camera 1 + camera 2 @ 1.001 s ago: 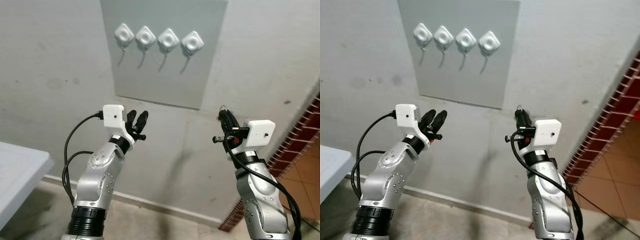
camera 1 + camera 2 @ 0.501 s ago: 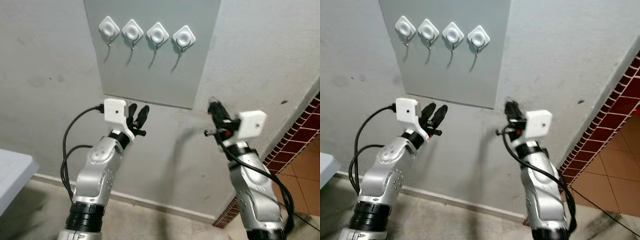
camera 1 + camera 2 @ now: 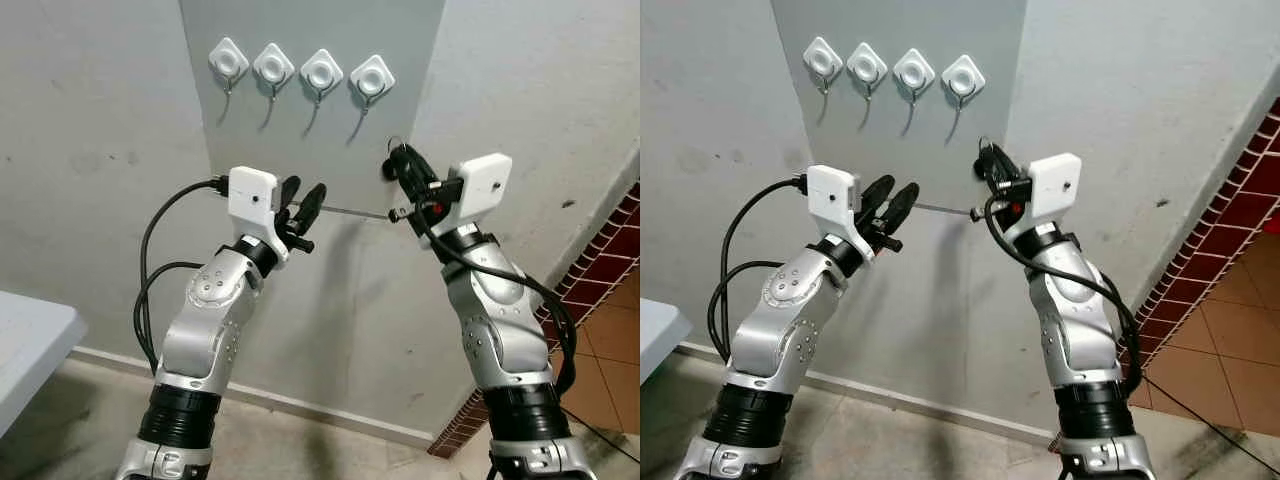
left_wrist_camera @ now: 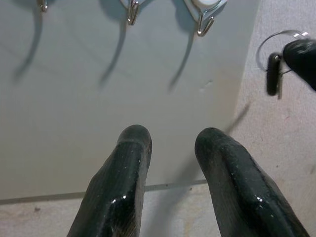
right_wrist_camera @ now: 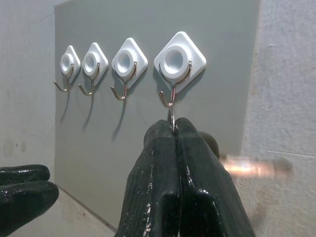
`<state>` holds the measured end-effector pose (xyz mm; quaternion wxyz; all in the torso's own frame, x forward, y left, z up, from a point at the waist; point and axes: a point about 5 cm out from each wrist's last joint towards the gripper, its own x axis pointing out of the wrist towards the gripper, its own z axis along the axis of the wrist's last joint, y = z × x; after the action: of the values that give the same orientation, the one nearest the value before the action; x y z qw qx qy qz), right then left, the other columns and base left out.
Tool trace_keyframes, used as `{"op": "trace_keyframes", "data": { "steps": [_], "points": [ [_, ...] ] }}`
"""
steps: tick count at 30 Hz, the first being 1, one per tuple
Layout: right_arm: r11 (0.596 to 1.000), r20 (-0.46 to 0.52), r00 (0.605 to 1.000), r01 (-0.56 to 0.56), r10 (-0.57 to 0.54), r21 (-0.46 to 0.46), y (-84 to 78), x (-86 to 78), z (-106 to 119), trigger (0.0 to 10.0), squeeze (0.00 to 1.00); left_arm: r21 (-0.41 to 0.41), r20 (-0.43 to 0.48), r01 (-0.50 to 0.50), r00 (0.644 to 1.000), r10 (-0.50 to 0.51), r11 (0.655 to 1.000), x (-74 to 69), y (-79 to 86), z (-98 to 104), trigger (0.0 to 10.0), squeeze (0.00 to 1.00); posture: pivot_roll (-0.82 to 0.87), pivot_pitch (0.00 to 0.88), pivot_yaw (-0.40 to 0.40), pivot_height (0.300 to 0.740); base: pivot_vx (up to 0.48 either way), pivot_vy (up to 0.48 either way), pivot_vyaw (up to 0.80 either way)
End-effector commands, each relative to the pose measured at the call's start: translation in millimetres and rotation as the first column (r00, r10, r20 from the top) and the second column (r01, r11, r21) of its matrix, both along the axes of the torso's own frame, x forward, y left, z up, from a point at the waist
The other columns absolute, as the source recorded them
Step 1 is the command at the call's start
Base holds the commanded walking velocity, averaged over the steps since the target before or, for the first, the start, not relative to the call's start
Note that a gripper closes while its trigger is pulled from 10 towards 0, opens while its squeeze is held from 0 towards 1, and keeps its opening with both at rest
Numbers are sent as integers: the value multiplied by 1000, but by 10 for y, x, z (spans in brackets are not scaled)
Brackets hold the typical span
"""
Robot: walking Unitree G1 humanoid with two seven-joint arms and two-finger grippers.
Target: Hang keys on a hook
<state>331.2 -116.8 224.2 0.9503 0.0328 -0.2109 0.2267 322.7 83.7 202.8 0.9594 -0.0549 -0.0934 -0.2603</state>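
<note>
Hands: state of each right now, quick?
Left hand: open, holding nothing, raised below the hooks.
Right hand: closed on the key ring, just under the rightmost hook.

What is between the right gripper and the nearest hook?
Only bare grey panel, seen in the right wrist view: the right gripper, pinching the key ring, sits just below the rightmost hook.

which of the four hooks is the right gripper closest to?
The rightmost hook, at the panel's right edge. The right gripper, shut on the key ring, sits just below it; the other three hooks lie farther to the robot's left.
</note>
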Motion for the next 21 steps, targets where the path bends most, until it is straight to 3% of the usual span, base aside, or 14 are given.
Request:
{"op": "trace_keyframes", "data": {
  "steps": [1, 11, 21],
  "points": [
    [999, 18, 999, -34, 34, 2, 55, 47, 70, 10000, 0, 7, 24, 12, 1000, -12, 1000, -8, -25, 80, 10000, 0, 102, 0, -24, 740, 0, 0, 0],
    [994, 13, 994, -108, 108, 24, 180, 156, 125, 10000, 0, 5, 38, 19, 999, -19, 1000, -22, -47, 133, 10000, 0, 104, 0, -25, 740, 0, 0, 0],
    [986, -5, 991, -129, 131, 107, 220, 272, 182, 10000, 0, 19, 46, 34, 998, -35, 999, -53, -70, 146, 10000, 0, 108, 0, -27, 740, 0, 0, 0]
  ]
}}
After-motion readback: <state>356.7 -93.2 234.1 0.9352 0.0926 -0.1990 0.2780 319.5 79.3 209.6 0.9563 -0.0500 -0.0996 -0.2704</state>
